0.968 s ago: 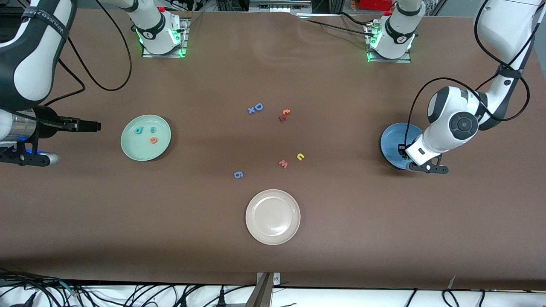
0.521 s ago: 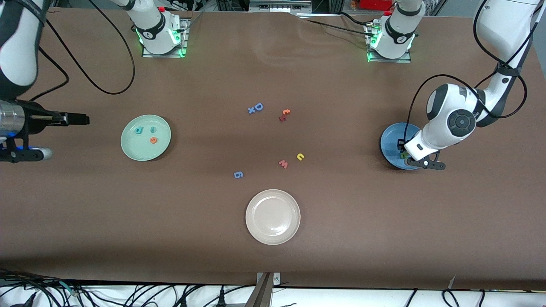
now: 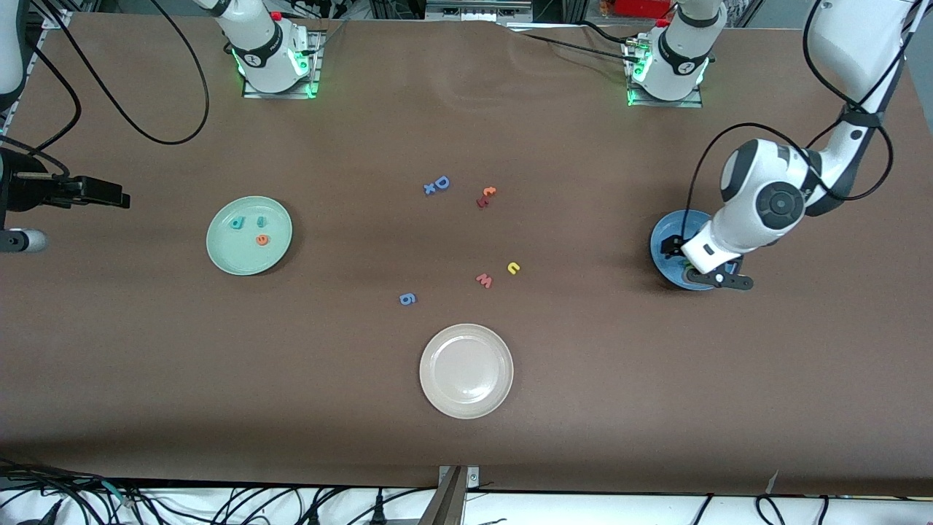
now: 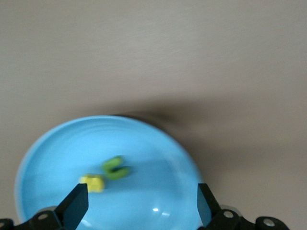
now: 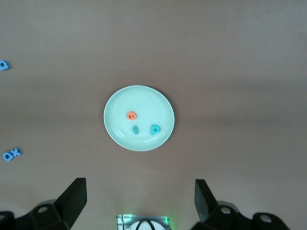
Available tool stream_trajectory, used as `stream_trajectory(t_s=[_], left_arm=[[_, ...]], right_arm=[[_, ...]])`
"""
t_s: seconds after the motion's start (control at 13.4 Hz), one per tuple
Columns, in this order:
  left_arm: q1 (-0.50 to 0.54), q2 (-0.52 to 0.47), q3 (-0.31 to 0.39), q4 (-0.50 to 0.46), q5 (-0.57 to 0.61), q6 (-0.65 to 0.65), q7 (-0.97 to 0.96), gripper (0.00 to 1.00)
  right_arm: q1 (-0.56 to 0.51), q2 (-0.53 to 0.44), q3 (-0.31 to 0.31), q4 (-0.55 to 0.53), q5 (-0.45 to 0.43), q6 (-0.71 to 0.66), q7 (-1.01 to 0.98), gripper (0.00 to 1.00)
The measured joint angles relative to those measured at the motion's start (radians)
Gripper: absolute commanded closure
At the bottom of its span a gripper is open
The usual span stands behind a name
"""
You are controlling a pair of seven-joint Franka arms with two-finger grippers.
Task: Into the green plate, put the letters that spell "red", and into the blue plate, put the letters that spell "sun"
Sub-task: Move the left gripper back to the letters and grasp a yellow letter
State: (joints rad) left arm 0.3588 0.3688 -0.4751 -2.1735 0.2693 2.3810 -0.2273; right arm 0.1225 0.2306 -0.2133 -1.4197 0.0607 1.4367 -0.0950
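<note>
The front view looks down from high on the whole table (image 3: 466,437). The left wrist view hangs close over the blue plate (image 4: 57,143); the right wrist view sits high over the green plate (image 5: 115,103). The front view shows both plates.

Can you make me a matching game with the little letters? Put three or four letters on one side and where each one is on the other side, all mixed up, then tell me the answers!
Things:
1. orange e
2. green n
3. yellow u
4. blue 6

Places:
A. on the bare table, beside the red w
B. in the green plate
C. on the bare table, closest to the white plate
D. in the blue plate

Right pairs: 1-B, 2-D, 3-A, 4-C
</note>
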Motion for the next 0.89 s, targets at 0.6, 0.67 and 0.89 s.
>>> stream_trajectory(t_s=[0.6, 0.67, 0.89], left_arm=[[-0.293, 0.088, -0.022, 0.099, -0.127, 0.018, -0.680, 0.00], [-0.317, 0.091, -0.022, 0.130, -0.185, 0.019, -0.712, 0.00], [-0.400, 0.108, -0.022, 0.210, -0.232, 0.019, -0.895, 0.00]], right_arm=[[0.009, -0.050, 0.013, -0.078, -0.020, 0.065, 0.004, 0.00], [0.011, -0.050, 0.013, -0.080, -0.020, 0.065, 0.007, 0.00], [0.018, -0.050, 0.017, -0.084, -0.020, 0.065, 0.016, 0.00]])
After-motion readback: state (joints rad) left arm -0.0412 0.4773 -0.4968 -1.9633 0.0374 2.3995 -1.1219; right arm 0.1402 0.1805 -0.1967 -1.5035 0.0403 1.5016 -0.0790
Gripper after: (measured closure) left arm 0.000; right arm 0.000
